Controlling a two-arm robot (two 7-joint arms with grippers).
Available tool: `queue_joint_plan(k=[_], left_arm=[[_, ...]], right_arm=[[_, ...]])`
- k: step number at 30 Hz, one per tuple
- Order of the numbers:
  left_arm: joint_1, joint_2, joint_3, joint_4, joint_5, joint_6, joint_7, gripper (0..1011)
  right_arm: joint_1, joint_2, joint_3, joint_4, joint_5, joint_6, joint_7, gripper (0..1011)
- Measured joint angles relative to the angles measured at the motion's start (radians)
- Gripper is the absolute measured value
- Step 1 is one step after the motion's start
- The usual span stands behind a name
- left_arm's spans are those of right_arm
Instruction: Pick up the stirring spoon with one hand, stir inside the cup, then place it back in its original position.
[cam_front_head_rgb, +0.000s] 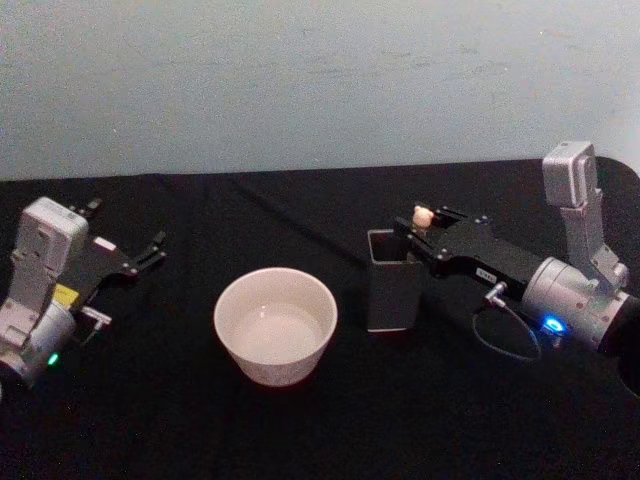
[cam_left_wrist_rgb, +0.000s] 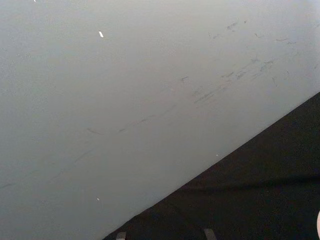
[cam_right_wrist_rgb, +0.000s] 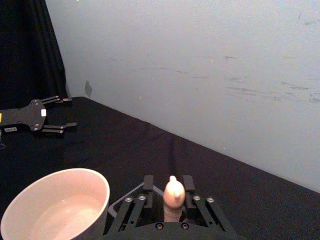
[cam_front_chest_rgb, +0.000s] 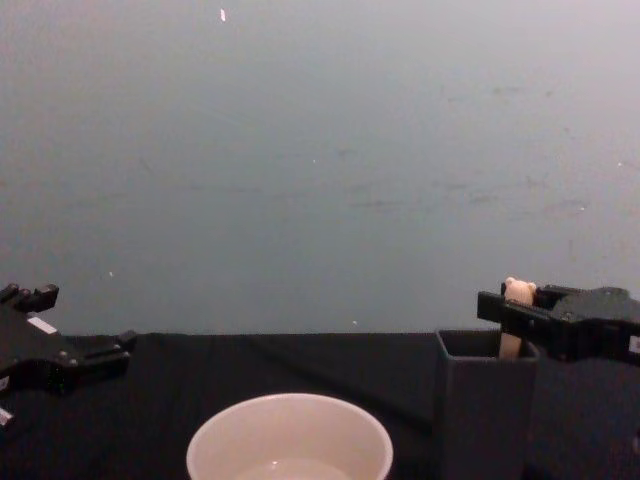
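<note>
Black-clothed table (cam_front_head_rgb: 300, 430), pale wall (cam_front_head_rgb: 300, 80) behind.
- Right gripper (cam_front_head_rgb: 418, 230): at mouth of dark grey holder (cam_front_head_rgb: 390, 295); jaws flank bear-head handle of stirring spoon (cam_right_wrist_rgb: 173, 195); clamped or just clear, cannot tell.
- Spoon: upright in holder.
- Cup (cam_front_head_rgb: 270, 365): on table near holder, apart.
- Left gripper (cam_front_head_rgb: 128, 222): parked far left, jaws apart.
- Hazards: weak or off-centre pinch, so handle slips or twists; skewed lift, so bowl snags wall and the tall, narrow holder tips towards cup.
</note>
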Motion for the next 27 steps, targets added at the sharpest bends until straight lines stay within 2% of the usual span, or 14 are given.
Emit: queue_joint_plan(k=[1,4,7,18,27], left_arm=[[0.0,0.0,0.0,0.0,0.0,0.0,0.0,1001],[0.0,0.0,0.0,0.0,0.0,0.0,0.0,1001],[0.0,0.0,0.0,0.0,0.0,0.0,0.0,1001],[0.0,0.0,0.0,0.0,0.0,0.0,0.0,1001],[0.0,0.0,0.0,0.0,0.0,0.0,0.0,1001]], right_arm=[[0.0,0.0,0.0,0.0,0.0,0.0,0.0,365],[0.0,0.0,0.0,0.0,0.0,0.0,0.0,246],[0.0,0.0,0.0,0.0,0.001,0.0,0.0,211],[-0.004,0.0,0.003,-0.006,0.001,-0.001,0.0,207],[-0.03,0.006,0.049,-0.104,0.031,0.008,-0.006,207]])
